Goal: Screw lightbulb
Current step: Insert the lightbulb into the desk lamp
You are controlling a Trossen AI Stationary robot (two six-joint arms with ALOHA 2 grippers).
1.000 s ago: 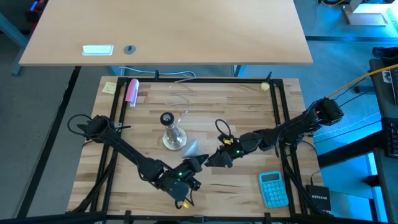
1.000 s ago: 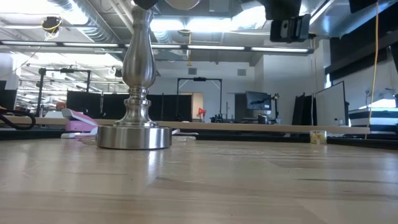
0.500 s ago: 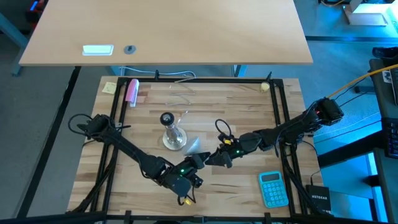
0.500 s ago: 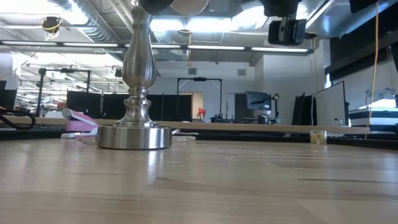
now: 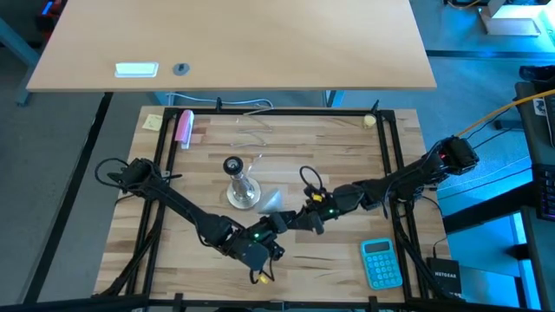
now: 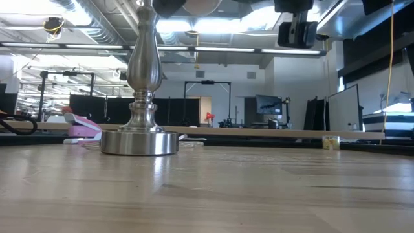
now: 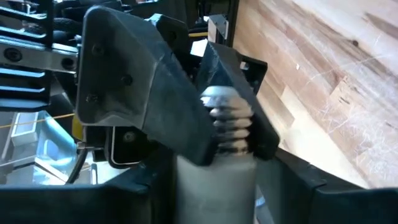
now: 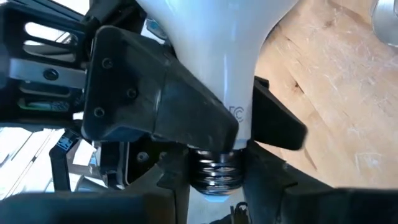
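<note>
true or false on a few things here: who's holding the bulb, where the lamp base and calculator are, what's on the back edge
1. Both grippers clamp the lightbulb at once. False: the right gripper grips its threaded screw end and the left gripper is opening around its white neck.
2. The bulb is already screwed into the metal lamp base. False: it is held beside the base, above the table.
3. A blue calculator lies near the right arm's side. True.
4. The pink object lies next to the calculator. False: it lies at the far left corner.
</note>
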